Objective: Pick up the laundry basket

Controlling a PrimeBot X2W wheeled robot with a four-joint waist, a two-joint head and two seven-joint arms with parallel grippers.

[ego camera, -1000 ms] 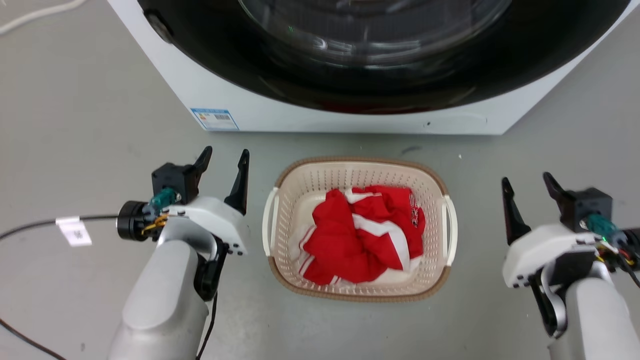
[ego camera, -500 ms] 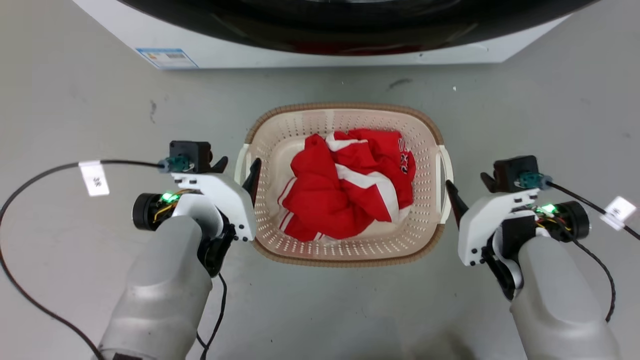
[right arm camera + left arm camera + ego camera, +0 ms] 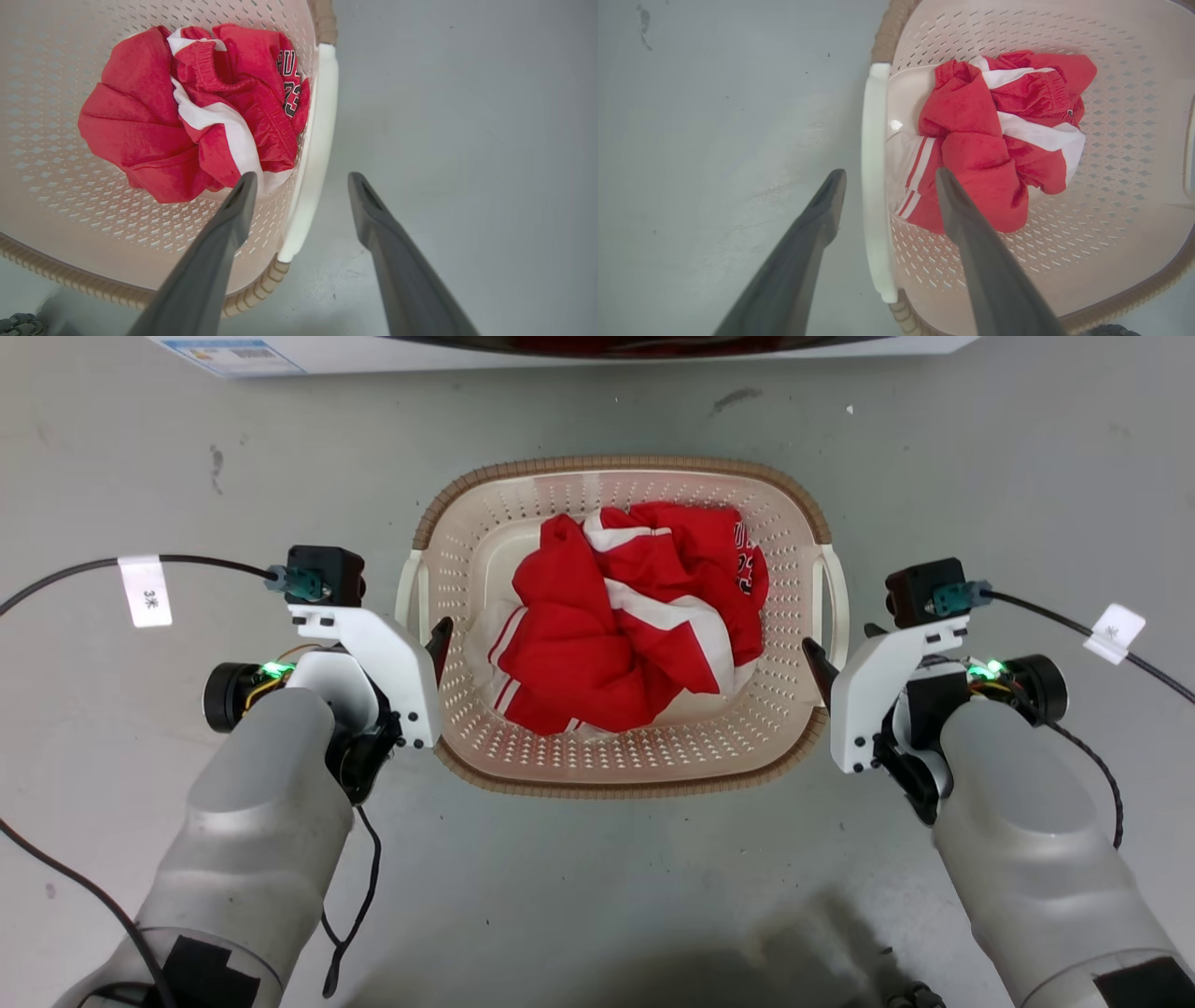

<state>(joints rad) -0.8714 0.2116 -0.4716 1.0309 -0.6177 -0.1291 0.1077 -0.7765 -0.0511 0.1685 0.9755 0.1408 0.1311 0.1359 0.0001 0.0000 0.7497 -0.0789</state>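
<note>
Laundry basket [image 3: 653,751] holding red-and-white garment [image 3: 625,625], left hand [image 3: 890,173] spread astride handle [image 3: 873,140], right hand [image 3: 302,177] spread likewise

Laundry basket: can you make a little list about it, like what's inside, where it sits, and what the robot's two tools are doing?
Basket: oval cream laundry basket with a brown rim, on the grey floor
Inside: crumpled red and white clothes
Left tool: open, one finger on either side of the white left handle
Right tool: open, straddling the white right handle the same way
Lifted: not yet, by the look of it
Behind: white washing machine
</note>
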